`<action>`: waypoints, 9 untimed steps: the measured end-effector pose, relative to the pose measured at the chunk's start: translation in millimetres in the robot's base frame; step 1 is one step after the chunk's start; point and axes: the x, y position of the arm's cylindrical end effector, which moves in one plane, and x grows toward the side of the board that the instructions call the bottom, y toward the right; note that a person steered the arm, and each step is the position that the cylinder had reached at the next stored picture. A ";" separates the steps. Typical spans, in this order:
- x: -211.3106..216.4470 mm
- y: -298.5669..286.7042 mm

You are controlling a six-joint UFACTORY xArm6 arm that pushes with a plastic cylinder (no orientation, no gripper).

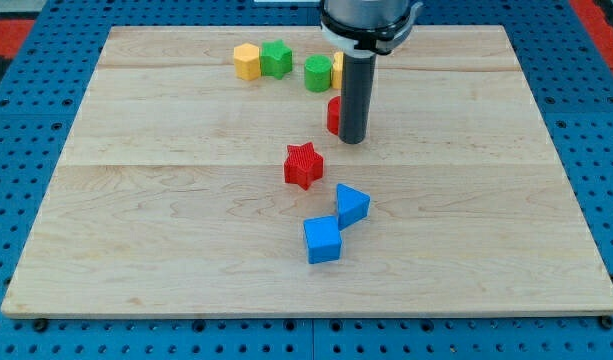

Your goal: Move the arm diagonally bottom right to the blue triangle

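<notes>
A wooden board (136, 230) fills the view, its bottom edge nearest the camera, over a blue pegboard (16, 200). The dark rod hangs from the top edge, right of centre; my tip (353, 139) rests on the wood, just right of a partly hidden red block (332, 115). The rod has no jaws and holds nothing.

The blue cube (322, 240) lies closest to the bottom edge, touching the blue triangle (352, 205), which sits below my tip, near the board's centre. A red star (303, 165) stands just up-left of the triangle.

Near the top edge lie a yellow hexagon (246, 61), a green block (277, 58), another green block (318, 73) and a yellow block (337, 69) half hidden by the rod.

Bare wood runs along the left, right and bottom edges and all four corners.
</notes>
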 end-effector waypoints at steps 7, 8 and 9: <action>155.5 114.8; 203.6 117.4; 214.7 115.3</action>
